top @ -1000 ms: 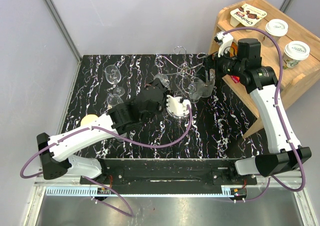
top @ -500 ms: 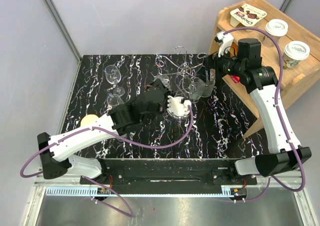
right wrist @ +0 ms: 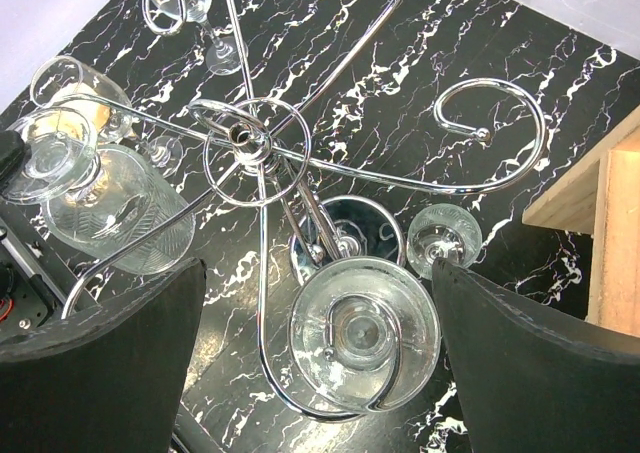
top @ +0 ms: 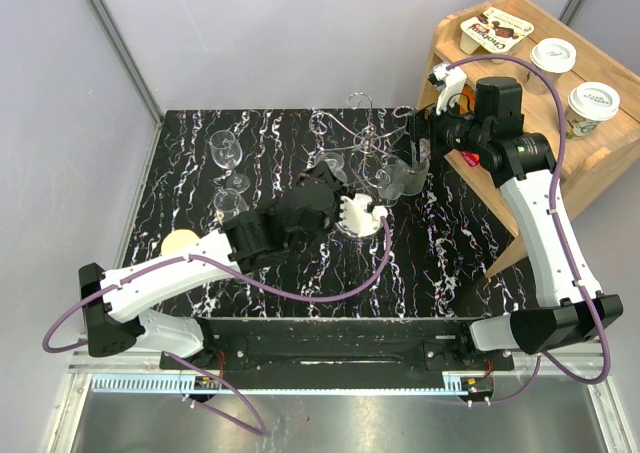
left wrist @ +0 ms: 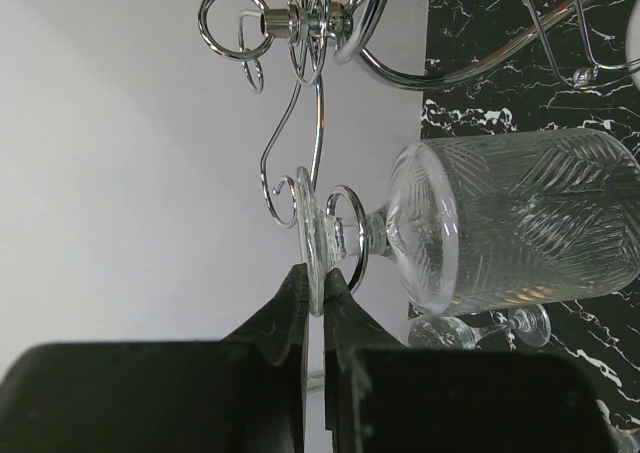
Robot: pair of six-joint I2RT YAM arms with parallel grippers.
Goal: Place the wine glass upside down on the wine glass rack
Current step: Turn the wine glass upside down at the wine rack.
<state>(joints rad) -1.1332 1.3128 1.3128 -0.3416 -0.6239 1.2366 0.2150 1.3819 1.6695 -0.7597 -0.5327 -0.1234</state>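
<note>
My left gripper (left wrist: 318, 285) is shut on the round foot of a clear patterned wine glass (left wrist: 520, 228), held upside down. Its stem sits inside a curled arm (left wrist: 345, 235) of the chrome wine glass rack (left wrist: 310, 18). In the top view the left gripper (top: 322, 180) holds this glass (top: 330, 161) at the rack's (top: 365, 145) left side. My right gripper (right wrist: 318, 273) is open and empty beside the rack's hub (right wrist: 245, 138). It sits at the rack's right side in the top view (top: 415, 145). Another glass (right wrist: 365, 333) hangs upside down in a curl directly below it.
Two more glasses (top: 227, 151) (top: 232, 199) stand on the black marbled table (top: 200, 123) at the left. A yellow disc (top: 180, 241) lies by the left arm. A wooden shelf (top: 590, 153) with paper cups (top: 592, 101) stands at the right. The rack's mirror base (right wrist: 350, 231) is under the hub.
My left arm has moved a little right and back with the glass, bringing it in to the rack's arm. The right arm has not moved.
</note>
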